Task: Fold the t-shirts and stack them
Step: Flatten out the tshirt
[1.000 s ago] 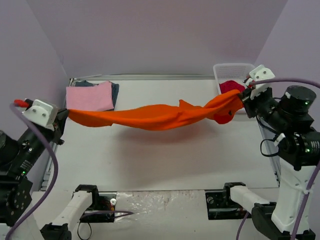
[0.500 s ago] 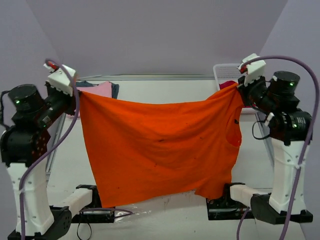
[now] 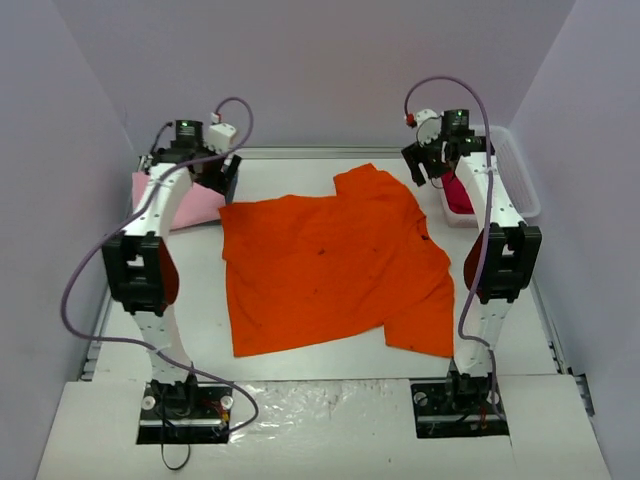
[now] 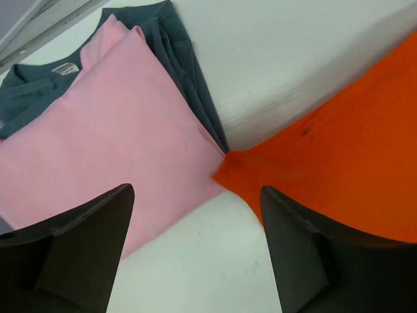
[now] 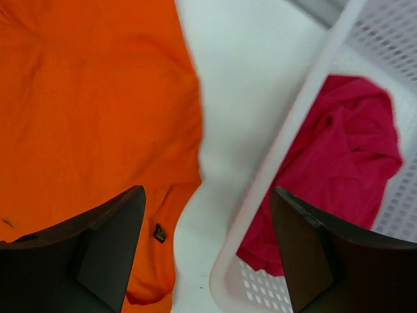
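One orange t-shirt (image 3: pixel 320 270), flat, lightly creased

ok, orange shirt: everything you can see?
The orange t-shirt is bright soft cloth with small dark specks, spread nearly flat on the white table, wrinkled along its right side. One sleeve sticks out at the far edge, another near right. Its far-left corner meets the folded pink shirt. The left gripper and right gripper hang open above its far corners, not touching.
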`<state>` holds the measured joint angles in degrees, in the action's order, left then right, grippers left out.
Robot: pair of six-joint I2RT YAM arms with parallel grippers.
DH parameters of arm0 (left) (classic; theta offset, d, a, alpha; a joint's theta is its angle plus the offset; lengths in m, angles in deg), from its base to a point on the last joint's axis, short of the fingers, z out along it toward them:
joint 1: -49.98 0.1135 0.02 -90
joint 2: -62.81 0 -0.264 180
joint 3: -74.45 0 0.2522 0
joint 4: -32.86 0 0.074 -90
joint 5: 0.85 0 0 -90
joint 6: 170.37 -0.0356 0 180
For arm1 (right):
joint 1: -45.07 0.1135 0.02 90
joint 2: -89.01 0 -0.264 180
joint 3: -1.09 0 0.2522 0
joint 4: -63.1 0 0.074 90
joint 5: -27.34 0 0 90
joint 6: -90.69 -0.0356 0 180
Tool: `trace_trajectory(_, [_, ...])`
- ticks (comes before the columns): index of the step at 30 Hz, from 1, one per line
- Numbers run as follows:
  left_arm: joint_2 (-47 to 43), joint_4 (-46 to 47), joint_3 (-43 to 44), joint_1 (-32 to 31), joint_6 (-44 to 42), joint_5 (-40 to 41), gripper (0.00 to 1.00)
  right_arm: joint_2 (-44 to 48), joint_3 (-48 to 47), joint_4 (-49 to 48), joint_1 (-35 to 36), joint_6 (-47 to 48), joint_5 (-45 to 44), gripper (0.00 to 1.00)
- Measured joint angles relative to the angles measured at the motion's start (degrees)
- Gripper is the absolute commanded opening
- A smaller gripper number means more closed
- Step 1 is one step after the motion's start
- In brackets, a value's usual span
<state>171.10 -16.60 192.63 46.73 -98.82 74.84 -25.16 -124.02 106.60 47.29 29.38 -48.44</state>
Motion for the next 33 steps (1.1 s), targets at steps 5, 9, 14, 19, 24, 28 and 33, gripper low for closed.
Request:
trace_trajectory(5, [6.5, 2.4, -1.5, -3.5, -1.0, 5.4, 0.87, -5.8, 1.9, 0.5, 0.0, 0.2, -1.0, 0.74])
trace_trajectory(9, [1.0, 3.5, -5.4, -6.8, -1.5, 7.4, 0.92, -1.7, 6.2, 0.3, 0.0, 1.0, -0.9, 0.74])
trace_trajectory(14, [-14.9, 4.1, -12.3, -8.7, -3.2, 6.9, 0.94, 9.9, 15.8, -0.1, 0.0, 2.5, -0.3, 0.71])
trace_trajectory(19, [-29.5, 4.6, -21.1, -8.7, -3.8, 6.6, 0.87, 18.6, 22.0, 0.0, 0.0, 3.7, 2.6, 0.32])
trace_trajectory(24, [-33.9, 4.0, -31.7, -8.7, -1.1, 3.4, 0.23, 18.4, 24.2, 0.1, 0.9, 3.8, 5.9, 0.0])
trace_trajectory(28, [-31.6, 4.3, -38.2, -8.7, 2.6, -0.2, 0.02, 12.3, 22.6, 0.1, 4.0, 3.7, 6.1, 0.0])
trace_trajectory(33, [-26.9, 6.6, -40.4, -8.7, 7.1, -0.9, 0.02, -2.5, 11.2, 0.2, 7.0, 2.2, 6.2, 0.0])
